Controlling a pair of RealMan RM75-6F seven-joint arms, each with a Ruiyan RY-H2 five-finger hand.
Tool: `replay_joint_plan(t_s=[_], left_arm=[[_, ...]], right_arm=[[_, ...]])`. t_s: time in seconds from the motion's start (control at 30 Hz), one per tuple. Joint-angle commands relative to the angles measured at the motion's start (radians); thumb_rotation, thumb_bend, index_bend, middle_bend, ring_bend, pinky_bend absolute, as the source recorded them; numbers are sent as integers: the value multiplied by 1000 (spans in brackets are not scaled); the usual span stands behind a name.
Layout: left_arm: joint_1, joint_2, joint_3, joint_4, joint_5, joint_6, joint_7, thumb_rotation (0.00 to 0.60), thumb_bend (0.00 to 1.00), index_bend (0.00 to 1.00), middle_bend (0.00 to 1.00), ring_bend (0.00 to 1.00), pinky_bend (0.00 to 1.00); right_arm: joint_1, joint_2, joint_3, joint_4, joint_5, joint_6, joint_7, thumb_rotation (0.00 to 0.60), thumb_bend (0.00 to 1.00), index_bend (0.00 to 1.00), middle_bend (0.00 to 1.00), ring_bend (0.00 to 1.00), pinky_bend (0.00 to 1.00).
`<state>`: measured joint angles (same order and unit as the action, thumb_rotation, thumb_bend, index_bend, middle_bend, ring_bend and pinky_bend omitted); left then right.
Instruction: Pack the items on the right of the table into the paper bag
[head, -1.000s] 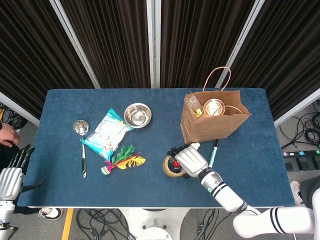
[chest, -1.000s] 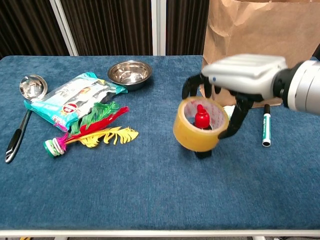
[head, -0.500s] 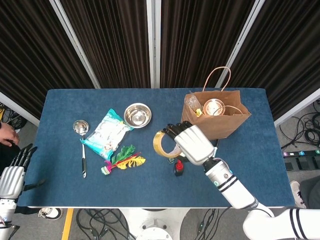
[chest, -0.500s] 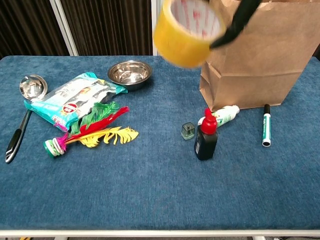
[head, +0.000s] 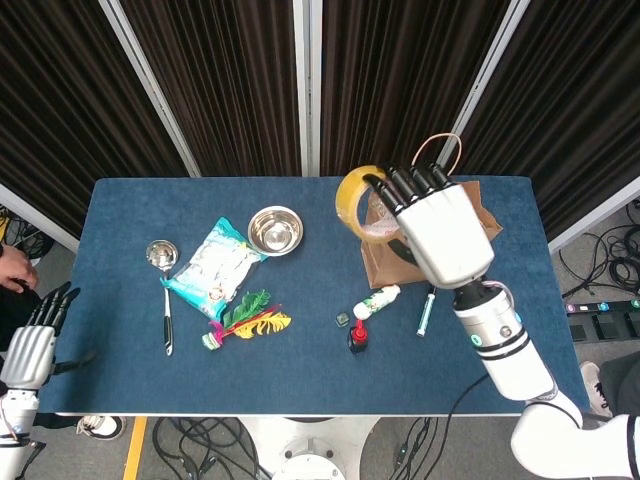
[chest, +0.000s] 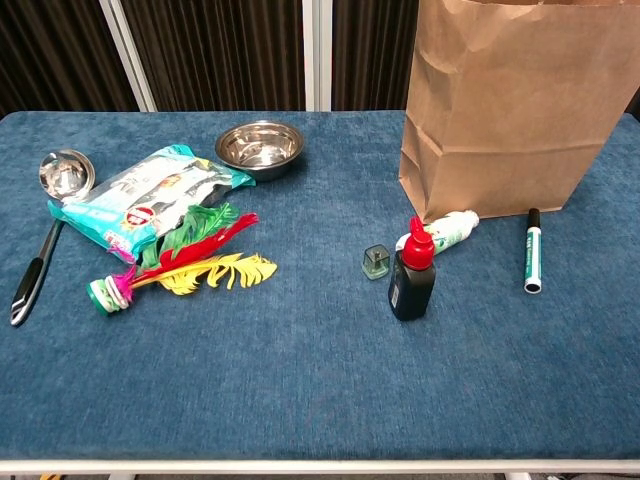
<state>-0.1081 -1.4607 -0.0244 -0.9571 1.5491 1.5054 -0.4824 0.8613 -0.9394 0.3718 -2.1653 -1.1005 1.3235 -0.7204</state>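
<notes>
Yellow tape roll (head: 357, 201) gripped by raised right hand (head: 440, 233) over the paper bag (head: 478, 222) mouth, fingers curled around its outside, left hand (head: 32, 349) spread, off-table.

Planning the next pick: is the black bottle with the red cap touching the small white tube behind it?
Cannot tell. In the chest view the black bottle overlaps the white tube; the head view shows no plain gap either.

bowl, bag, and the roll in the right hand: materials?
Bowl: looks like polished metal, probably steel, with mirror-like glints inside.
Paper bag: matte brown kraft paper with creased folds.
Tape roll, held by the right hand: glossy yellowish translucent plastic film, likely packing tape; core material unclear.
</notes>
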Motion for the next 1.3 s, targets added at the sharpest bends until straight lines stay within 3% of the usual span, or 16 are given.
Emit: replay_joint_plan(t_s=[0.03, 0.37, 0.7, 0.93, 1.3], left_arm=[[-1, -4, 1, 4, 1, 0, -4, 600, 169, 124, 122, 23, 147], [3, 4, 9, -9, 5, 11, 0, 600, 170, 123, 122, 24, 146], [8, 15, 15, -30, 8, 15, 14, 600, 170, 123, 122, 23, 147], [6, 16, 12, -28, 4, 13, 13, 600, 170, 123, 122, 24, 147], [21, 31, 21, -50, 10, 34, 18, 600, 169, 123, 122, 24, 147]], right_arm=[[-21, 23, 18, 56, 14, 24, -3, 600, 0, 372, 411, 363, 333], [-51, -9, 16, 224, 127, 27, 16, 600, 0, 372, 409, 363, 333], [-72, -71, -31, 310, 212, -49, 64, 600, 0, 372, 403, 362, 333], [-75, -93, -46, 327, 224, -91, 101, 600, 0, 332, 374, 347, 310], [-79, -66, -48, 308, 259, -141, 129, 600, 0, 215, 262, 196, 207]])
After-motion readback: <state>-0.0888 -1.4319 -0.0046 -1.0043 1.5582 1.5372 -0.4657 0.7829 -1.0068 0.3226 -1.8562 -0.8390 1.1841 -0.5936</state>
